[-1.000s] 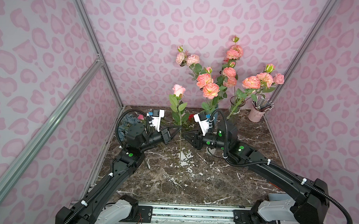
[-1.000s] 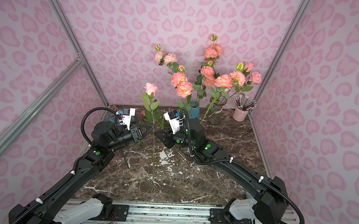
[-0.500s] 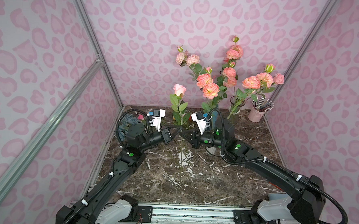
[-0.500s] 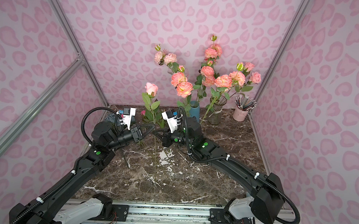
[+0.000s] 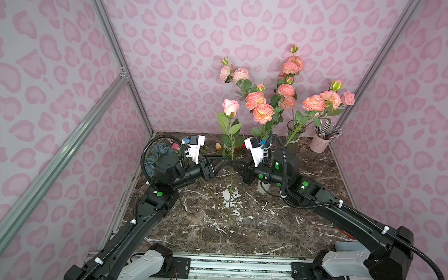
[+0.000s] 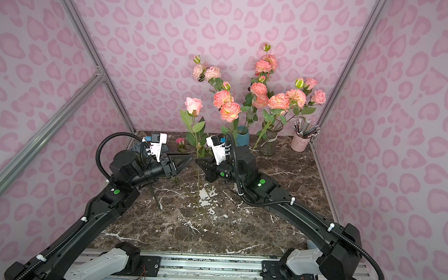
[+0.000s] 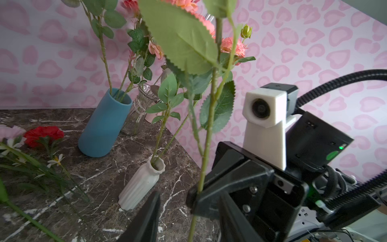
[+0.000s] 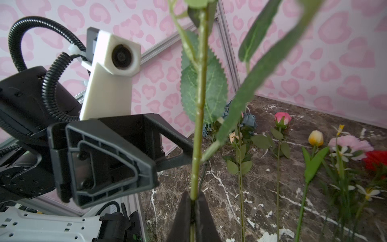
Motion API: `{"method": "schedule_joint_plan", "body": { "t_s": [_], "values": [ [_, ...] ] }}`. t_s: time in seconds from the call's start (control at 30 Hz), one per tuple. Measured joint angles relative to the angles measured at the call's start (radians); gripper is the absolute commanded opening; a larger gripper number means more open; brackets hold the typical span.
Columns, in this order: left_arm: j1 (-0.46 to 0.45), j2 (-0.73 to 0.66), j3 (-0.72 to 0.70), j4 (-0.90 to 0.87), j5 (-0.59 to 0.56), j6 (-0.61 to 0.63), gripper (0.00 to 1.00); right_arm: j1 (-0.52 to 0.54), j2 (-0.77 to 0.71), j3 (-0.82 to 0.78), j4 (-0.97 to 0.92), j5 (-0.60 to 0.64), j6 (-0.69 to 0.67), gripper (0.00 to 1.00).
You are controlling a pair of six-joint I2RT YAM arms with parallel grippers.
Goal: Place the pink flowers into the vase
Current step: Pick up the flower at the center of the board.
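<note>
A pink rose (image 5: 230,107) (image 6: 193,106) stands upright in mid-air on a long green stem (image 8: 199,117). My right gripper (image 8: 193,201) (image 5: 237,164) is shut on that stem below its leaves. My left gripper (image 7: 189,201) (image 5: 225,159) is open, a jaw on either side of the same stem, facing the right one. A white ribbed vase (image 7: 140,186) holds thin leafy stems. Behind it, a blue vase (image 7: 104,127) (image 6: 242,136) and a glass vase (image 5: 293,136) hold salmon-pink blooms (image 5: 262,112). Another pink rose (image 8: 282,118) lies on the table.
On the marble table (image 5: 239,233) at the back left lie a red carnation (image 7: 43,134), a blue hydrangea bunch (image 5: 161,150), a yellow tulip (image 8: 315,137) and daisies. A pink cup of pencils (image 5: 321,144) stands in the back right corner. Patterned walls close three sides.
My right gripper, already at the rose stem, shut on it. My left gripper, which was shut on the stem, has opened. The rose stays upright.
</note>
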Motion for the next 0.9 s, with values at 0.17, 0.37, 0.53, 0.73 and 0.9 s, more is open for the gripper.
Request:
{"method": "schedule_joint_plan", "body": {
  "t_s": [0.17,0.37,0.53,0.73,0.9],
  "values": [
    [0.000,0.001,0.046,-0.108,-0.085,0.035,0.48,0.029,-0.076,0.023,-0.076,0.128,-0.071,0.00],
    [-0.018,0.142,0.104,-0.225,-0.187,0.047,0.45,0.037,-0.184,0.029,-0.147,0.308,-0.131,0.00],
    [-0.093,0.299,0.158,-0.268,-0.229,0.047,0.44,0.037,-0.240,0.029,-0.187,0.519,-0.181,0.00],
    [-0.181,0.465,0.248,-0.275,-0.241,0.042,0.43,0.028,-0.292,0.016,-0.174,0.767,-0.245,0.00],
    [-0.236,0.587,0.316,-0.275,-0.250,0.024,0.42,-0.015,-0.345,0.002,-0.127,0.875,-0.294,0.00]
  ]
}}
